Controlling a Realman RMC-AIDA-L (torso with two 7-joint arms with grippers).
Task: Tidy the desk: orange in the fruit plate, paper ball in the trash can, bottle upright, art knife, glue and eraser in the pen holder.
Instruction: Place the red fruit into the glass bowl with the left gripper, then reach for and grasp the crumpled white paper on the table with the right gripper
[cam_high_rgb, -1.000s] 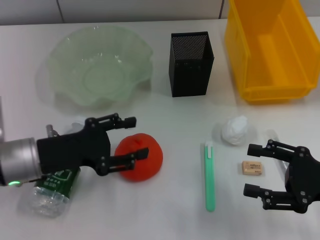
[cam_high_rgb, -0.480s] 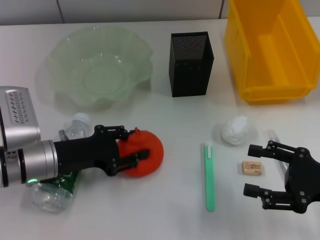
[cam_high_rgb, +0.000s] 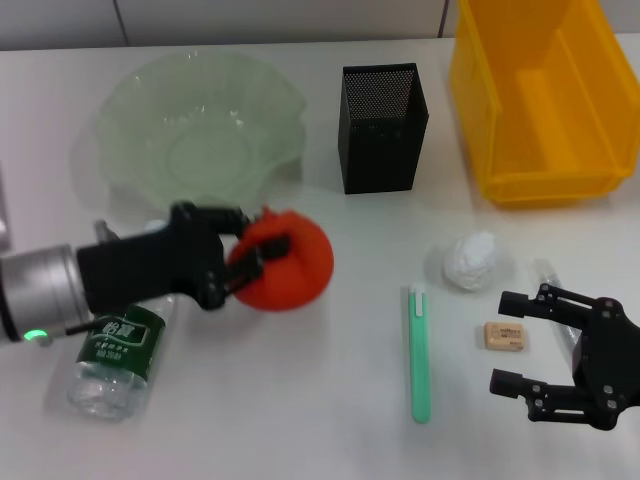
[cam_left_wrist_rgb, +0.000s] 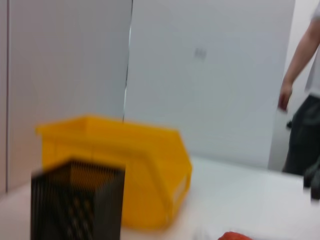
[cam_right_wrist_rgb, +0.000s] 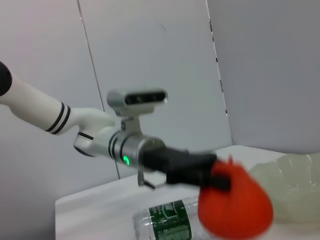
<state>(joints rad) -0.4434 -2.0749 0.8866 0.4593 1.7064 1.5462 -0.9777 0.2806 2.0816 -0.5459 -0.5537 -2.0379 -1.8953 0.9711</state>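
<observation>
Left gripper (cam_high_rgb: 252, 258): jaws clamped on the orange (cam_high_rgb: 287, 260), holding it just in front of the fruit plate (cam_high_rgb: 200, 130)
Right gripper (cam_high_rgb: 520, 340): jaws apart, low near the eraser (cam_high_rgb: 503, 336)
Bottle (cam_high_rgb: 118, 360): lying on its side under the left arm
Paper ball (cam_high_rgb: 469, 260): between art knife (cam_high_rgb: 419, 350) and trash can (cam_high_rgb: 535, 95)
Pen holder (cam_high_rgb: 382, 127): upright beside the plate

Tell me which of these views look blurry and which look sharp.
Head view: sharp overall, the green art knife and eraser crisp. Left wrist view: soft throughout, the pen holder and yellow bin smeared. Right wrist view: the orange and left gripper are blurred, while the bottle label is still readable.
</observation>
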